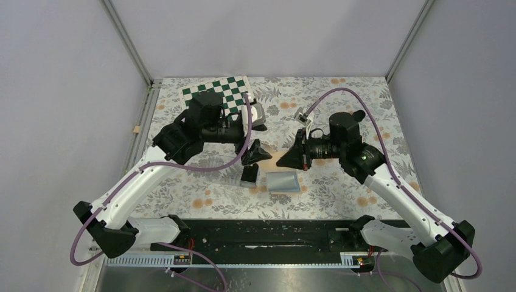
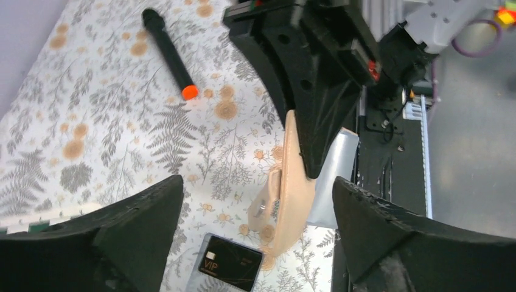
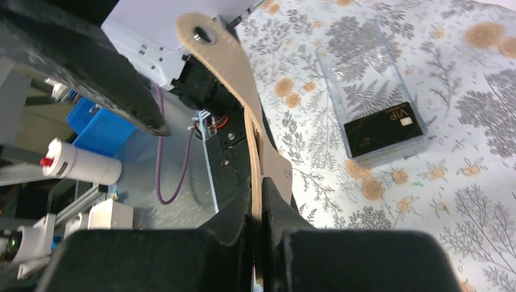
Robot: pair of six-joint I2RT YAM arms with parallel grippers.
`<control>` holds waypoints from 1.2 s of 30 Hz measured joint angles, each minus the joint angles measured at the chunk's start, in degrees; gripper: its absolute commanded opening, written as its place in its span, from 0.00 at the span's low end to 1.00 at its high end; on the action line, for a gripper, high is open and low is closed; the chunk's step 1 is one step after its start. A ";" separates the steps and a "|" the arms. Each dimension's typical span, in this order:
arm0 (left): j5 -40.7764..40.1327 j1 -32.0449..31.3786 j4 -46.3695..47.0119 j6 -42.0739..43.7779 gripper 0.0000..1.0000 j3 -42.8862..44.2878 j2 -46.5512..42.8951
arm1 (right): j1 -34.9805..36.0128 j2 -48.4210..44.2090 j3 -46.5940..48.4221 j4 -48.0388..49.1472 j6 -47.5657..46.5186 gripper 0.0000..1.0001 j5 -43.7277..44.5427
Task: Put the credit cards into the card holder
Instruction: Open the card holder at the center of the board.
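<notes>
The tan card holder [image 2: 296,194] stands on edge above the floral table, its snap flap [image 3: 214,48] sticking up. My right gripper [image 3: 257,182] is shut on its tan wall. The holder's light blue lining [image 1: 284,181] spreads out toward the near edge. My left gripper [image 2: 258,182] is open, one finger on each side of the holder and touching nothing. A black credit card [image 2: 231,263] marked VIP lies in a clear plastic tray [image 3: 365,73] just beside the holder, under the left gripper [image 1: 258,153]. The same card [image 3: 380,129] shows at the tray's near end in the right wrist view.
A black marker [image 2: 170,53] with an orange tip lies on the table beyond the holder. A green and white checkerboard [image 1: 219,91] sits at the back left. The black base rail [image 1: 268,234] runs along the near edge.
</notes>
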 measured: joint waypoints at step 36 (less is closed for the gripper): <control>-6.38 3.13 6.93 -49.77 0.86 -15.19 13.07 | -17.75 4.96 4.39 -8.68 18.71 0.00 7.10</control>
